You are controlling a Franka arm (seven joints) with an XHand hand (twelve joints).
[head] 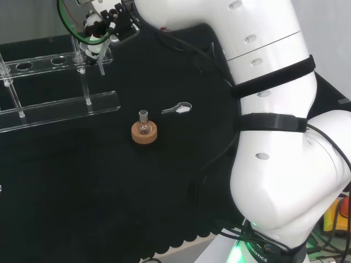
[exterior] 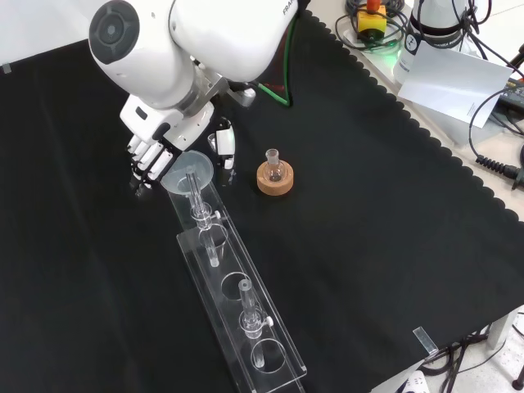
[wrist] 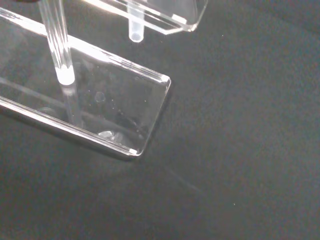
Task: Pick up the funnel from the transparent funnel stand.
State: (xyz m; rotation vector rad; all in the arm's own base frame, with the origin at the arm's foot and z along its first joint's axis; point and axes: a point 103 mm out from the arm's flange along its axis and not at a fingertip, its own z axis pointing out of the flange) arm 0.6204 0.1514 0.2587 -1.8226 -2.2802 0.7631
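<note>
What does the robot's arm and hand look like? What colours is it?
The arm is big, smooth and shiny white, made of rounded links. Two black straps wrap around it, and one link ends in a round grey cap. Green and black cables run along it. The hand is black and white, with fingers and a thumb.

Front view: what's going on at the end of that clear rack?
The robot's hand is at the far end of the transparent funnel stand, its fingers beside the rim of the clear funnel. The funnel's stem still runs down through the stand's end hole, so it looks not yet lifted out. Whether the fingers actually grip it cannot be told. A small flask sits on a cork ring nearby, untouched.
</note>
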